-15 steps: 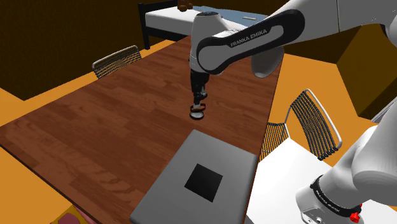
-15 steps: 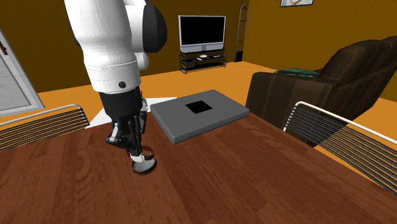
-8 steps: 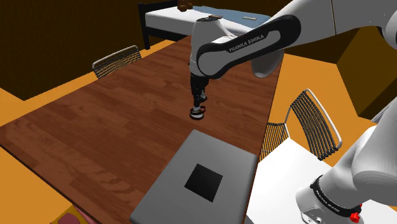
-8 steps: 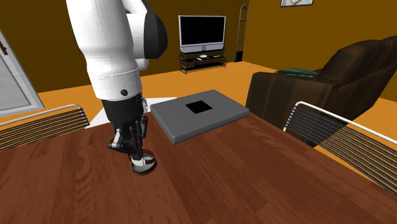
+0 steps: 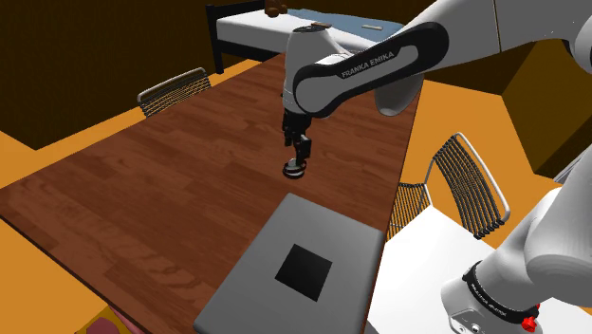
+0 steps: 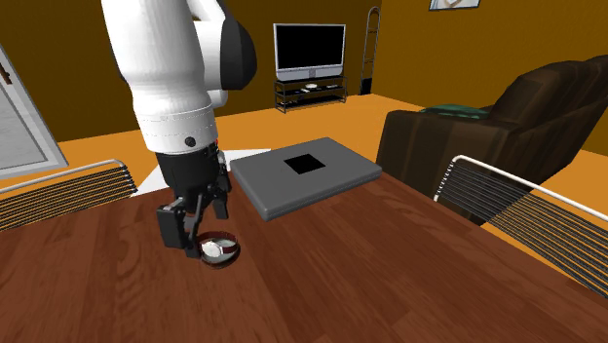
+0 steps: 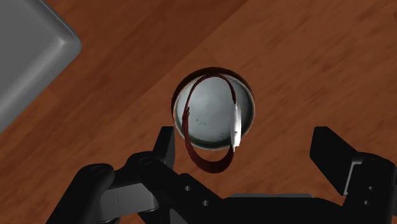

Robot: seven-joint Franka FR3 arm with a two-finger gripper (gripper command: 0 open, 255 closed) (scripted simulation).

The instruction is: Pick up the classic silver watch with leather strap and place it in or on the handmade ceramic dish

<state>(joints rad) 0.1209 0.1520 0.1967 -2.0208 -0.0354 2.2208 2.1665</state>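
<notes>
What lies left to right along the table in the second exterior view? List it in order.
wire-backed chair → dish → grey slab with a black square → second wire-backed chair

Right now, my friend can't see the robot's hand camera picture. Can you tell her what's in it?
A watch with a dark red strap sits in a small round grey dish on a brown wooden table. The black gripper is open, its fingers apart and not touching the watch. A grey slab shows its corner nearby.
</notes>
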